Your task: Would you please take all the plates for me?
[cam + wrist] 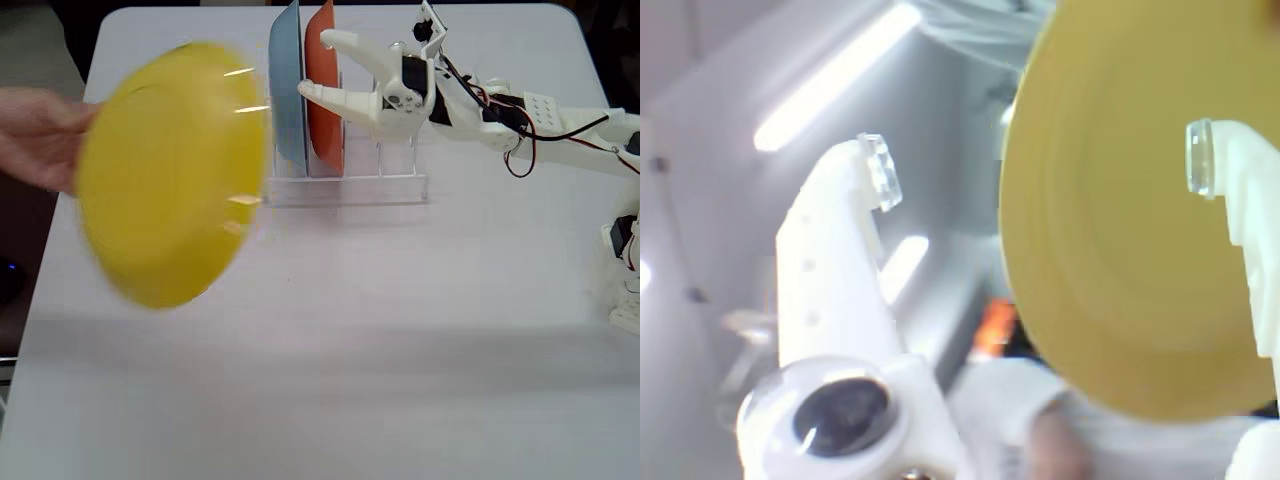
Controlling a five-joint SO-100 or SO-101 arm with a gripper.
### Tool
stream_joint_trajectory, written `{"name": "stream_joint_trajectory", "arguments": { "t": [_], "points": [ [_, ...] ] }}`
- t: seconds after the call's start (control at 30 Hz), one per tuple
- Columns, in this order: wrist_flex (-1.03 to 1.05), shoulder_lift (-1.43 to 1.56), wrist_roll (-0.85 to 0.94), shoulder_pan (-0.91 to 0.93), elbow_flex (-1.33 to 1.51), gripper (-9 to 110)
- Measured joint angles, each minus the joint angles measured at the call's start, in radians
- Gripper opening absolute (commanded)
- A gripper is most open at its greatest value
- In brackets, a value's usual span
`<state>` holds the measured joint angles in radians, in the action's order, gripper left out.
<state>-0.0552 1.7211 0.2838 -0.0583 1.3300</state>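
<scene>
White table (pixel 400 330): I see yellow plate (pixel 170 175) blurred, held by hand (pixel 40 135) left of rack (pixel 345 185); blue plate (pixel 287 90), orange-red plate (pixel 325 85) upright in rack; gripper (pixel 315 65) jaws spread, empty.

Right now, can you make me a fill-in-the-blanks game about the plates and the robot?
1. The hand holds the ____ plate.
2. In the fixed view, the rack holds ____ plates.
3. The orange-red plate stands next to the light ____ plate.
4. The tool is ____ and holds nothing.

Missing words: yellow; two; blue; open
</scene>
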Motion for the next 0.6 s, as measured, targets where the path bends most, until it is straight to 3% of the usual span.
{"name": "stream_joint_trajectory", "arguments": {
  "t": [0.07,0.13,0.6],
  "points": [
    [0.04,0.008,0.029,0.015,0.003,9],
    [0.058,0.043,0.057,0.04,0.044,0],
    [0.279,0.167,0.166,0.35,0.149,4]
  ]
}}
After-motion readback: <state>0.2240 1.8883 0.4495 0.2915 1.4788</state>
